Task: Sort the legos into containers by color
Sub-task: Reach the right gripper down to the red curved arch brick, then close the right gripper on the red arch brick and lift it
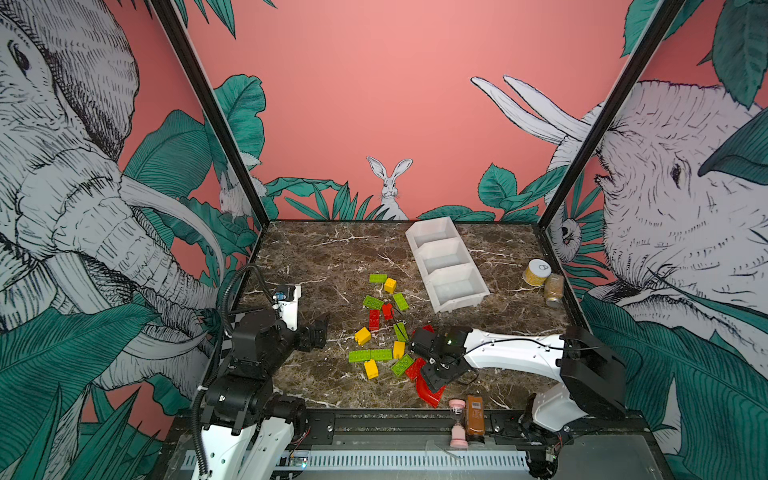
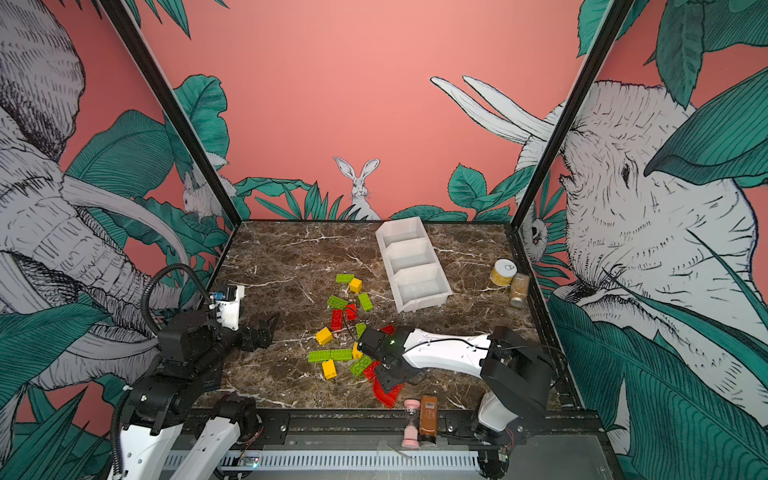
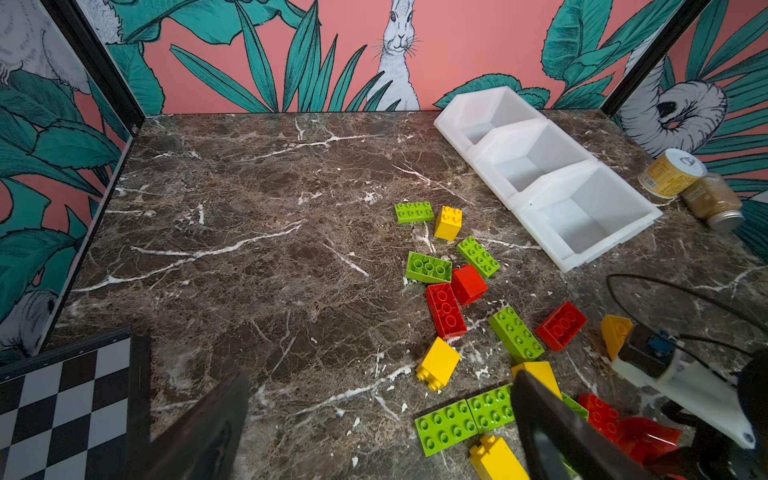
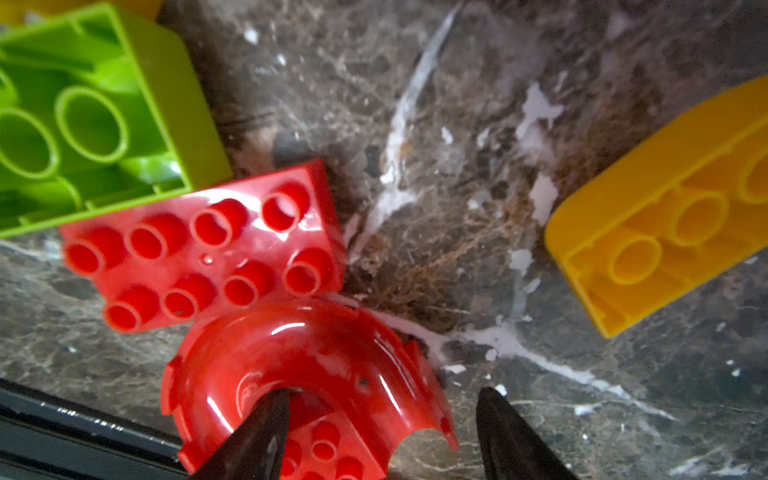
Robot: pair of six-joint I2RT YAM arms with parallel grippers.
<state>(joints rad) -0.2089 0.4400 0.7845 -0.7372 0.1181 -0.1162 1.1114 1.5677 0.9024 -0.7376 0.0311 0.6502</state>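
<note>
The right tool (image 4: 382, 432) hangs low by the near edge of the counter (image 1: 332, 257), its jaws partly open over the red arch (image 4: 316, 357). One fingertip (image 4: 266, 428) reaches into the arch's hollow. The other stands just outside the curved wall over bare marble with a thin gap showing, so the wall lies between the jaws, ungripped. A red eight-stud brick (image 4: 203, 253) touches the arch, and a green brick (image 4: 95, 124), hollow side up, lies against that one. A yellow brick (image 4: 665, 228) lies apart from them. The other legos (image 1: 374, 320) are strewn over the middle of the counter. The containers (image 1: 461, 305) stand in a slanted row toward the far right corner, well apart from this tool. The left tool (image 1: 318, 330) is spread wide near the left edge, holding nothing. A pink hourglass (image 1: 457, 419) and a brown bottle (image 1: 475, 415) stand at the near edge, just beside the arch.
</note>
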